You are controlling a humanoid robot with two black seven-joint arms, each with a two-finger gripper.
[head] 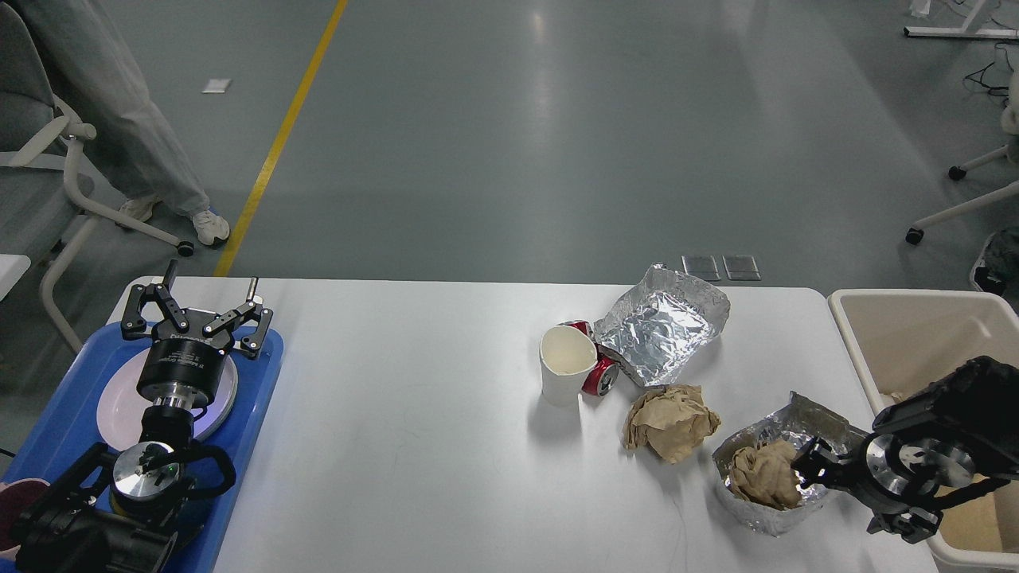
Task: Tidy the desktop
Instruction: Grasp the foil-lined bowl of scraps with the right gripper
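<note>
Desktop (414,446): white, filling the near view, mostly uncleared. You had left on its right half a paper cup (565,364), red can (599,374), foil sheet (665,326), crumpled paper (671,420) and foil container (764,485). Left gripper (195,306): jaws spread, empty, over the blue tray (263,382). Right gripper (812,469): at the container's rim; jaw state could not be told.

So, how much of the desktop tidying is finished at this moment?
Little looks done: nothing shows clearly in the cream plastic bin. In hand: the right gripper is at the nearer crumpled foil container holding brown paper; whether its fingers are closed is unclear. Left on the white desktop: a white paper cup, a red can, a second foil tray and a crumpled brown paper ball. The left gripper hangs open above the blue tray.
</note>
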